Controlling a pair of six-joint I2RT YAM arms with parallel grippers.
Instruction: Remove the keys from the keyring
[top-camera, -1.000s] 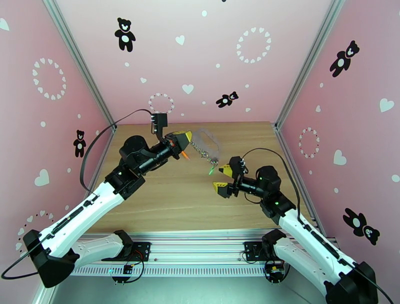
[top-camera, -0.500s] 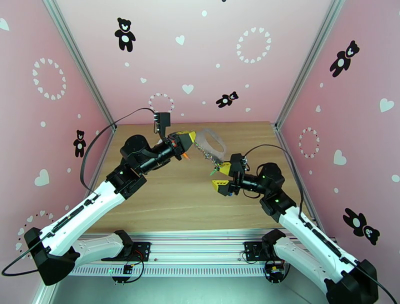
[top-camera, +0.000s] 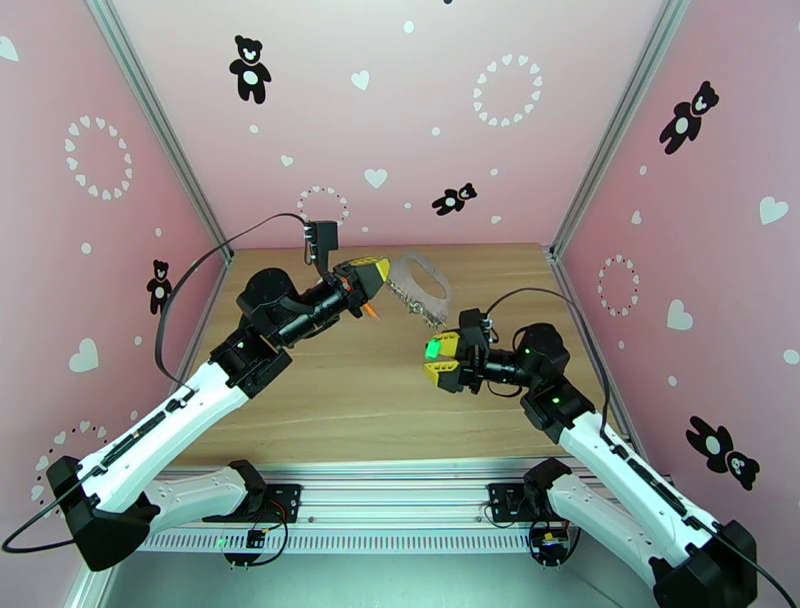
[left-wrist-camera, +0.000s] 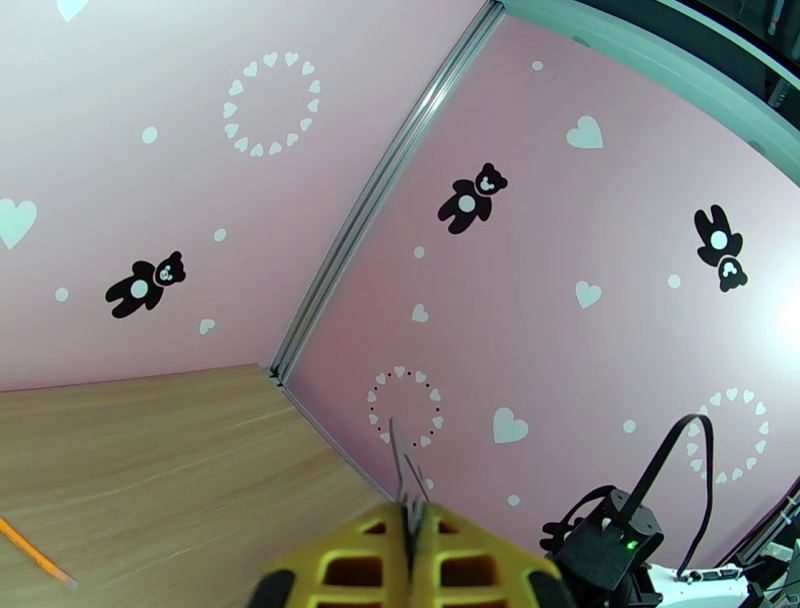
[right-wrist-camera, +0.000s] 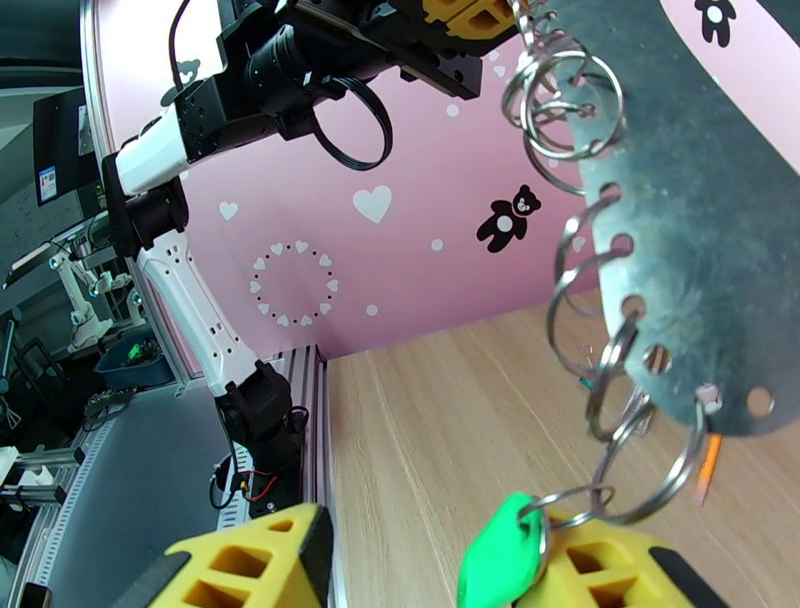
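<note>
Top view: left hand (top-camera: 380, 272) clamped shut on one end of the keyring (top-camera: 420, 281), up off the tabletop (top-camera: 350, 400), long axis slanting from that hand down toward the right hand (top-camera: 433, 360). Left wrist: fingers (left-wrist-camera: 340, 575) pinched together, thin wire poking out ahead, thin orange stick (left-wrist-camera: 30, 548) low to the hand's left. Right wrist, way more detail: grey holed plate hanging above the hand, rings down its edge, green-tagged key (right-wrist-camera: 497, 560) at the bottom touching one finger of the half-open right hand, other finger well apart.
</note>
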